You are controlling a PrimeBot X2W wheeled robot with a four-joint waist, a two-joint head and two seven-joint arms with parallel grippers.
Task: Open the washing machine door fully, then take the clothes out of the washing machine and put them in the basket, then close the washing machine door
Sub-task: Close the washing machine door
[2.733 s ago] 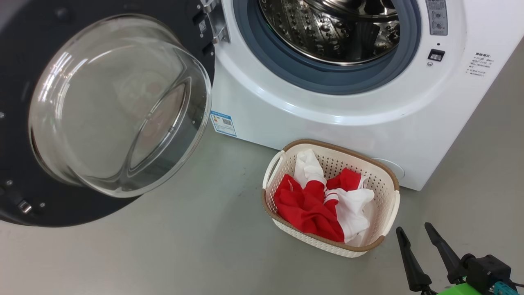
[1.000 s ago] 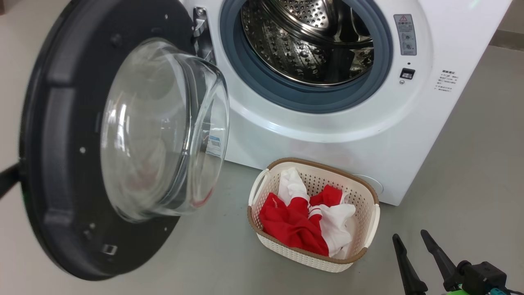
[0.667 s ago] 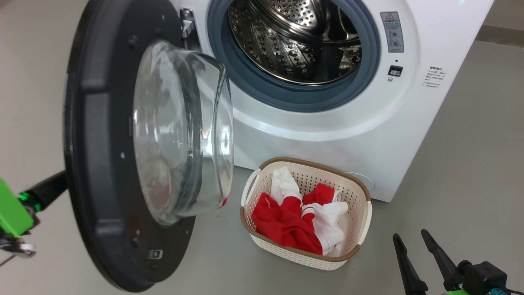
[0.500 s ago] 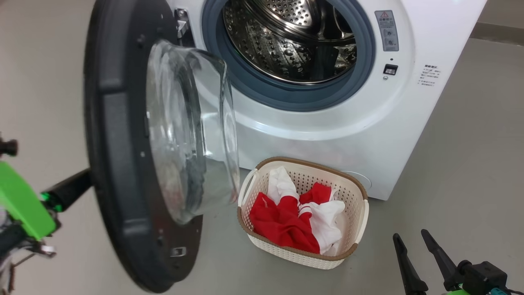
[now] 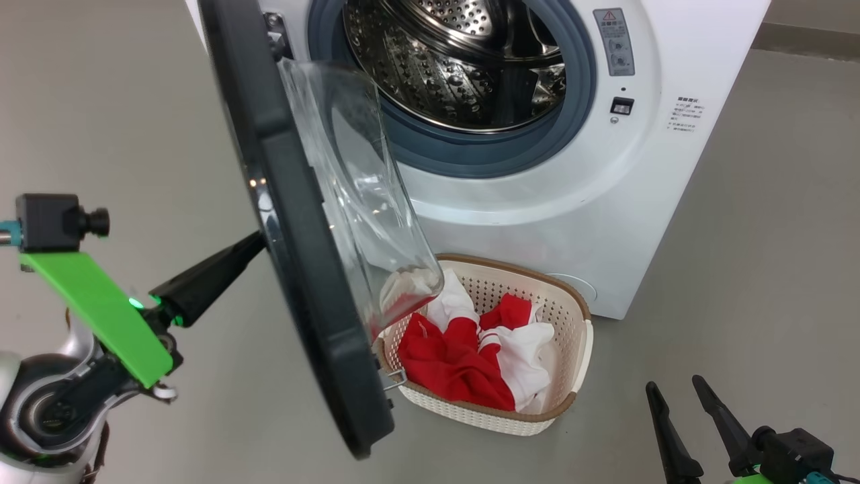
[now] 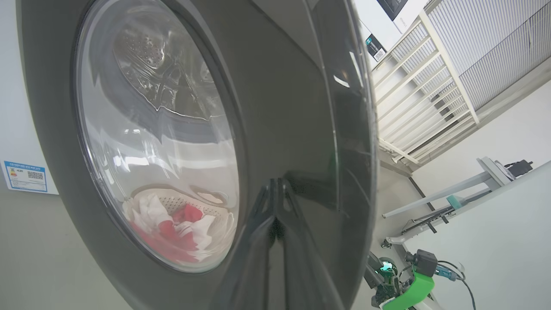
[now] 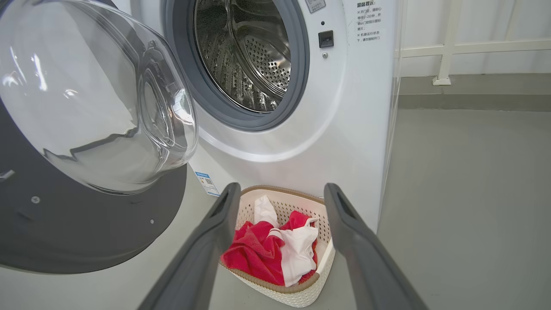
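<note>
Two steps done: clothes (image 5: 463,356) in basket (image 5: 579,349), drum (image 5: 457,67) looks empty; clenched left claw (image 5: 252,243) presses the half-swung washing machine door (image 5: 302,269), right claw (image 5: 674,382) released, closing remains.

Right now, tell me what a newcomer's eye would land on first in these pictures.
The big black-rimmed door stands half open, edge-on, in the middle of the head view, with the shut left gripper pressed to its outer face. Next come the bright red and white clothes in the cream basket on the floor, before the white washing machine, whose steel drum looks empty.
</note>
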